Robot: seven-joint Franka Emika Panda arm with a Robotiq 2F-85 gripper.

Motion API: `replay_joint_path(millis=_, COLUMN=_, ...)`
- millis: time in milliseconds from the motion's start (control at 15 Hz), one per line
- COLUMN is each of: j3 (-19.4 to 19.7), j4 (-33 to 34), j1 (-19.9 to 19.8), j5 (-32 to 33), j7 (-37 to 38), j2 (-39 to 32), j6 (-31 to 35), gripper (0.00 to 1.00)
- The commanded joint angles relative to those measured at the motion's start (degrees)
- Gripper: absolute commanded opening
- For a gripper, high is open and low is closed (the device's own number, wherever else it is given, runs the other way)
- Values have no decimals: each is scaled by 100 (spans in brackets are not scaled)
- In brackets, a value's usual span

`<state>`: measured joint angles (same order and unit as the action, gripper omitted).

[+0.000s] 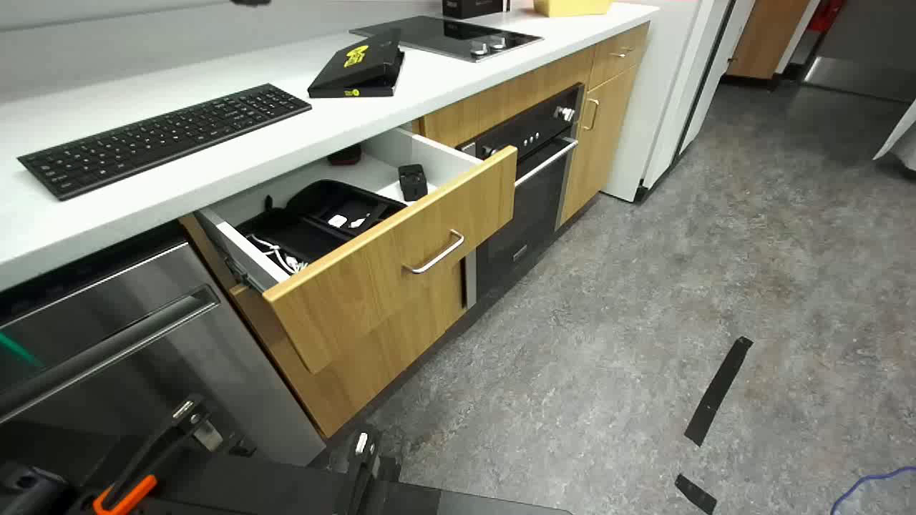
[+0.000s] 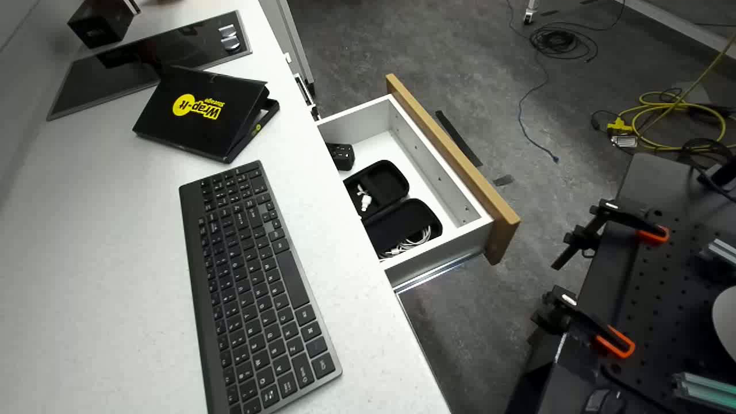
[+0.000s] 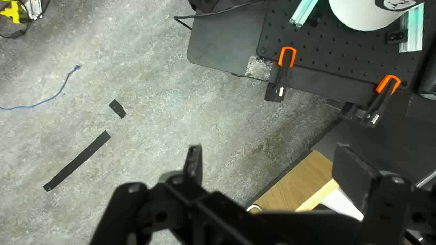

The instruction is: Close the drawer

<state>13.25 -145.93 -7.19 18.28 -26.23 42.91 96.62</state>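
"Where's the drawer [image 1: 379, 270]?"
"Well out from under the surface [image 2: 109, 259], w/ black case [image 2: 403, 221] inside. In an exterior view: steel front [image 1: 193, 361] to its near left, oven [image 1: 526, 218] to its far right."
"On top?"
"Kbd [image 1: 168, 136], box [image 1: 354, 68] just beyond."
"Claw [image 3: 269, 156]?"
"Spread wide in wrist view, floor [image 3: 235, 132] showing thru the gap."

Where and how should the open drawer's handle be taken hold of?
Probably at mid-length of the silver bar handle, coming from in front, square to the drawer front, with the hand closing above and below: the bar runs horizontally and stands off the front, leaving a gap behind.
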Motion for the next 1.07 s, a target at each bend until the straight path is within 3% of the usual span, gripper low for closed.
replay_joint_path(millis=0, j3=63, j4=12, j1=87, j5=38, j7=45, j2=3, j6=-27, gripper=100)
replay_joint_path(millis=467, j3=49, j4=20, j1=140, j5=-22, j7=176, j2=-204, j6=185, gripper=100)
replay_joint_path(millis=1000, j3=-146, j4=-112, j1=96, j5=-129, j7=1255, j2=-2182, j6=2711, gripper=100)
